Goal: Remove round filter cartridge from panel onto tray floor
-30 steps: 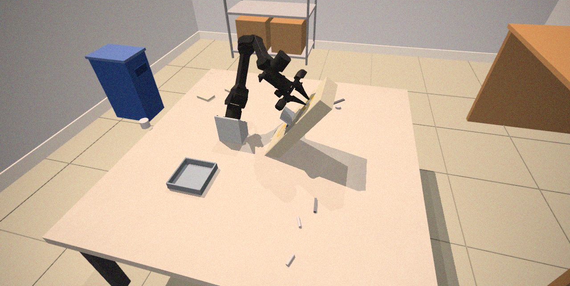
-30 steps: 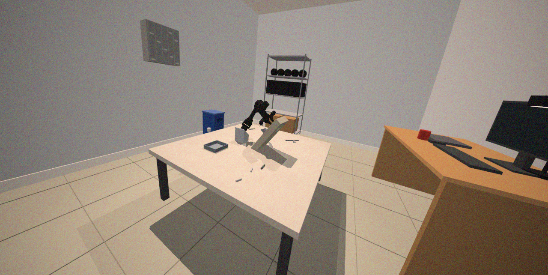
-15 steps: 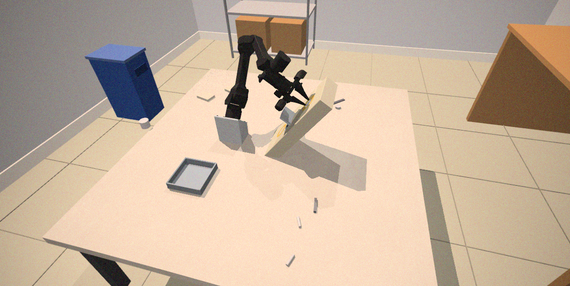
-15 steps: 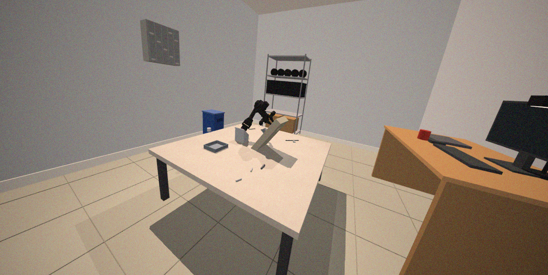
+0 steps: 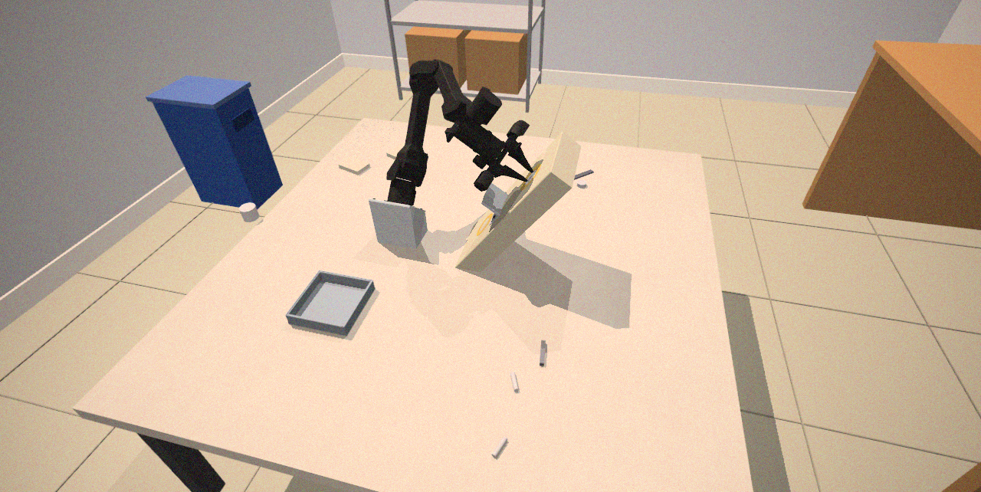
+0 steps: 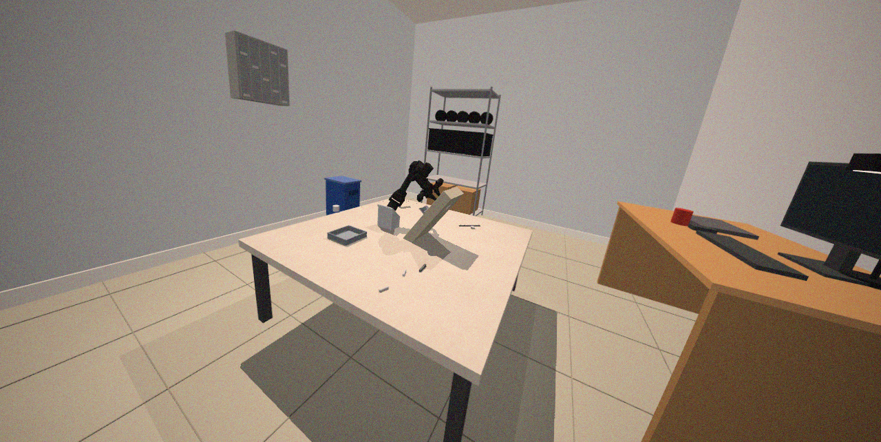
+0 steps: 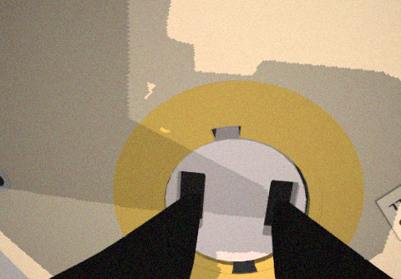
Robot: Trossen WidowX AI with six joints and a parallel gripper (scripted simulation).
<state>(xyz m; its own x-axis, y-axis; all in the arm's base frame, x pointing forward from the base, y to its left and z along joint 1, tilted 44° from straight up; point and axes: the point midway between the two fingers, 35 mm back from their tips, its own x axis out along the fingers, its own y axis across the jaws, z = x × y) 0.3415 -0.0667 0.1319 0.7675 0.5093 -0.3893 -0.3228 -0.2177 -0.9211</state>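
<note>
The jaws are set partly spread, each black finger point(image 7: 192, 190) entered into one of the two narrow slots on the face of the round grey filter cartridge point(image 7: 236, 195); nothing is pinched between them. The cartridge is seated flush in the tilted service panel point(image 5: 528, 208), ringed by a yellow band point(image 7: 329, 151). The panel is propped on the worktop point(image 5: 617, 365). The grey tray point(image 5: 330, 302) lies well apart, nearer the worktop's front edge.

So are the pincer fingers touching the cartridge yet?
Touching, it seems: in the wrist view both fingers run into the slots on the cartridge face.
</note>
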